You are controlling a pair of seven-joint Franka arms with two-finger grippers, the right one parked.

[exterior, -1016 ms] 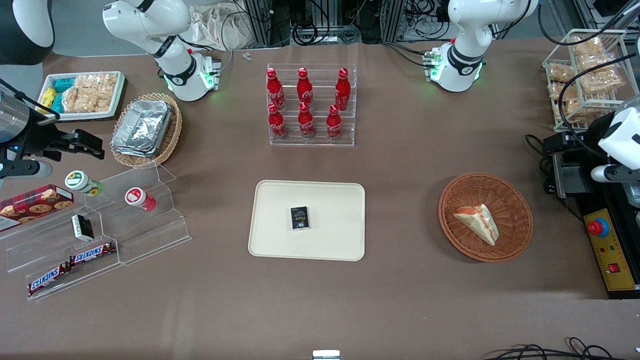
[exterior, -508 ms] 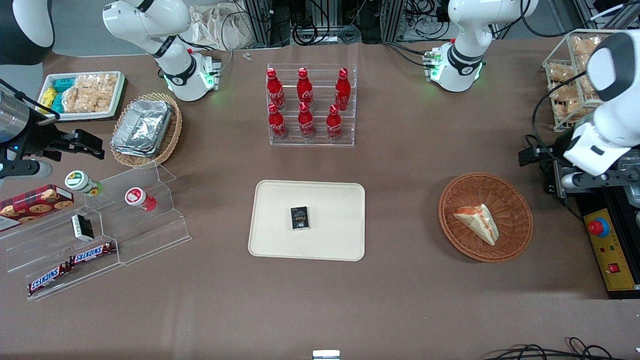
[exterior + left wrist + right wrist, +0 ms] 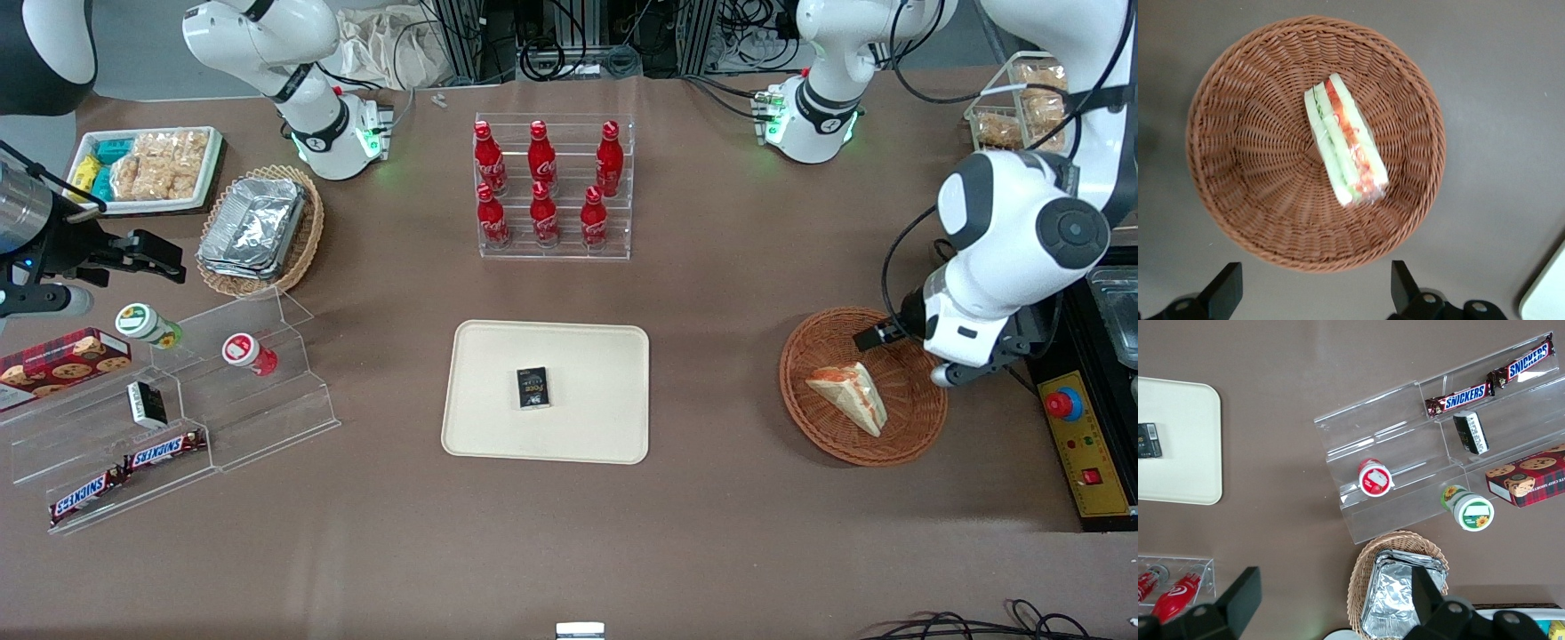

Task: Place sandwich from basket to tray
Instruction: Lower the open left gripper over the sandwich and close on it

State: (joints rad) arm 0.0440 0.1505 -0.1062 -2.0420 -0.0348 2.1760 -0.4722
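Observation:
The sandwich, a pale bread wedge with red and green filling, lies in the round reddish-brown basket. The cream tray lies mid-table, toward the parked arm's end from the basket. My left gripper hangs high above the basket's rim on the working arm's side. In the left wrist view the gripper is open and empty, its fingertips wide apart just outside the basket, with the sandwich in the middle. A corner of the tray shows there too.
A small black box lies on the tray. A clear rack of red bottles stands farther from the camera than the tray. A yellow control box with a red button sits beside the basket. A wire rack of snacks stands by the working arm.
My left arm has swung in from the working arm's end of the table to above the basket's rim. The sandwich, basket and tray have not moved.

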